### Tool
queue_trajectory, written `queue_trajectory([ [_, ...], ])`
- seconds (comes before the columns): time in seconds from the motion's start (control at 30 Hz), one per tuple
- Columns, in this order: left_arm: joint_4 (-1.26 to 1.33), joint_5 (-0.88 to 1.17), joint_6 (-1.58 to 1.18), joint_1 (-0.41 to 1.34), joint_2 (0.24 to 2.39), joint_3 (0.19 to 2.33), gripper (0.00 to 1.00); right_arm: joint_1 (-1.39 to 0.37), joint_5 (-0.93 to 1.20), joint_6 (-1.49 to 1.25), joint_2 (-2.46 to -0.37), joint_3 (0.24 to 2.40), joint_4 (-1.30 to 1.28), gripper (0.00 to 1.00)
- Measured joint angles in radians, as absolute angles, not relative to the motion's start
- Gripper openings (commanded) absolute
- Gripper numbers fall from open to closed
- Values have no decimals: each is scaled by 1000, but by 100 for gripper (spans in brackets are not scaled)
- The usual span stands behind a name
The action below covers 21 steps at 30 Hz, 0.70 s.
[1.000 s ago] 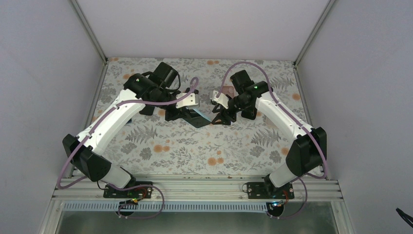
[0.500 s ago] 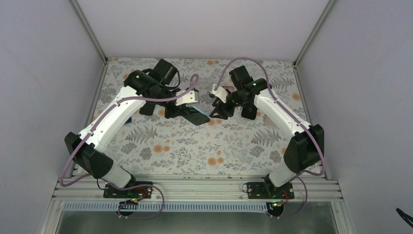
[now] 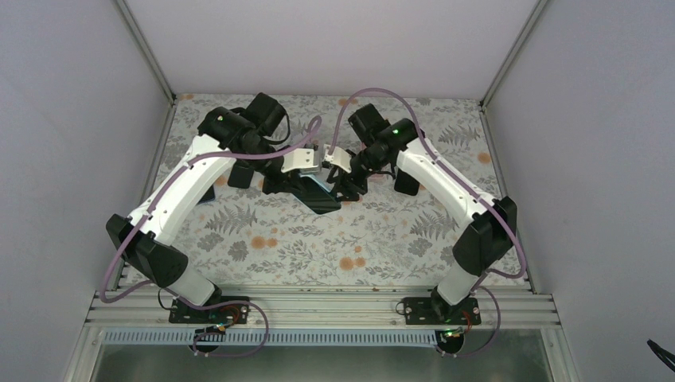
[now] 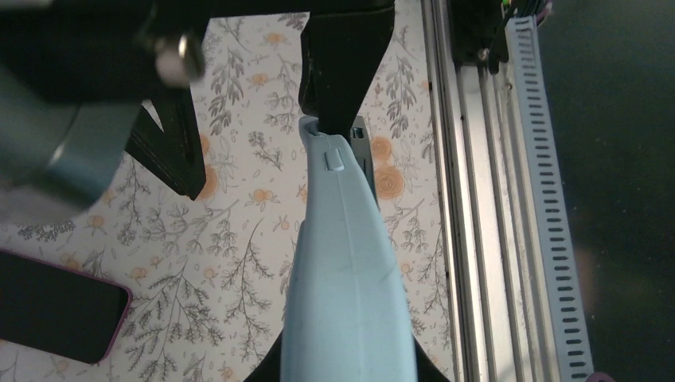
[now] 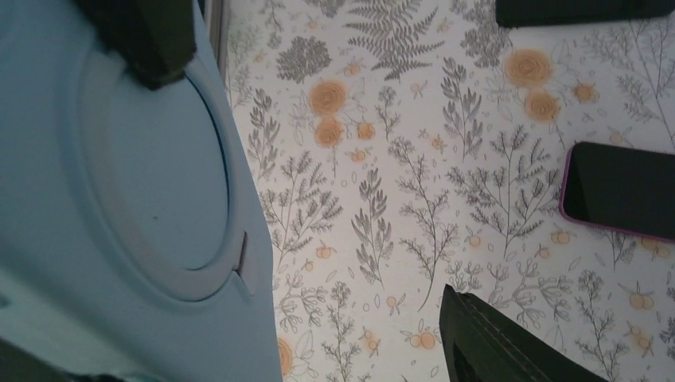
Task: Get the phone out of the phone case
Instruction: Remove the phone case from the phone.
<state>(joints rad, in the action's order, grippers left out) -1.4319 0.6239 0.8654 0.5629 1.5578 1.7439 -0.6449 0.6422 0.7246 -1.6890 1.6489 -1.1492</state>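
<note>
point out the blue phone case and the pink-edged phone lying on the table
blue phone case (image 4: 346, 270), left wrist view, middle of its narrow side edge
pink-edged phone (image 5: 625, 191), right wrist view, middle of its dark face

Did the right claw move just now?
Yes. The right gripper has slid left, away from the back right corner post and closer to the left gripper.

The white-and-black left arm (image 3: 179, 187) and right arm (image 3: 446, 187) reach forward and bend inward, wrists nearly meeting. The left pincer (image 3: 313, 185) is clamped tight on a light blue phone case (image 4: 346, 278); the right pincer (image 3: 344, 185) stands wide apart.
</note>
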Motion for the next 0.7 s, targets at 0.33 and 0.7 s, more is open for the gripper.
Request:
queue_trajectory([
  [0.33,-1319,757,791,472,1487,1676,2,-612,805,770,-1716,1765,-1190,38],
  [0.7,-1226,746,726,447,1534,1715,24,-576,794,805,-1726,1823,-1203,3],
])
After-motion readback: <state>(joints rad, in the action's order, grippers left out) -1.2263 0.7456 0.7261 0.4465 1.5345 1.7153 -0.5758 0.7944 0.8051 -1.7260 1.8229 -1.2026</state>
